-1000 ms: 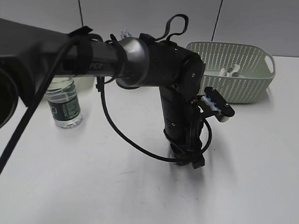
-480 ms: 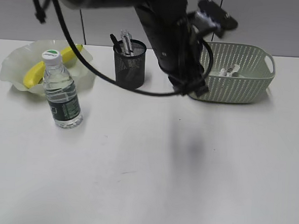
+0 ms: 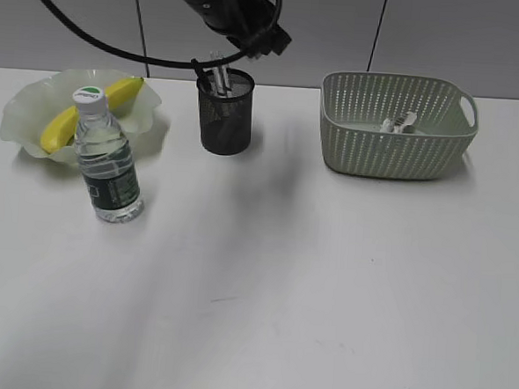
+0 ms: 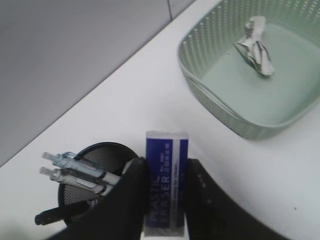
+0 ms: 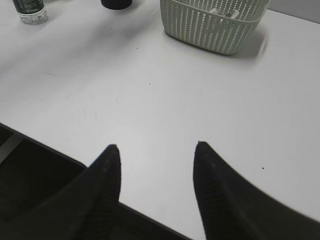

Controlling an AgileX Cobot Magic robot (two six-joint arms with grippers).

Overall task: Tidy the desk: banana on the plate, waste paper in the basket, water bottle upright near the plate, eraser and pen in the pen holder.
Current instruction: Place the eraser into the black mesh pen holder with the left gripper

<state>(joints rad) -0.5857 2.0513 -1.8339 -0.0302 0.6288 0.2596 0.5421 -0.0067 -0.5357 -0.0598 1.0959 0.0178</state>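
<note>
In the left wrist view my left gripper (image 4: 166, 162) is shut on the blue-and-white eraser (image 4: 166, 150), held just right of the black mesh pen holder (image 4: 95, 172). Pens (image 4: 75, 170) stand in it. In the exterior view the left arm (image 3: 227, 12) hangs above the pen holder (image 3: 226, 113). The banana (image 3: 88, 109) lies in the green plate (image 3: 26, 114). Upright in front of the plate stands the water bottle (image 3: 107, 163). Crumpled waste paper (image 4: 256, 45) rests in the basket (image 3: 396, 123). My right gripper (image 5: 156, 146) is open and holds nothing above the desk's front edge (image 5: 60, 152).
The white desk (image 3: 307, 277) stretches between the objects and the front edge. A grey wall (image 3: 428, 33) runs behind it. The right wrist view shows the basket (image 5: 210, 22) and the bottle's base (image 5: 30, 12) far off.
The left arm has risen from the middle of the desk and swung up and left to above the pen holder, carrying the eraser. Nothing else has moved.
</note>
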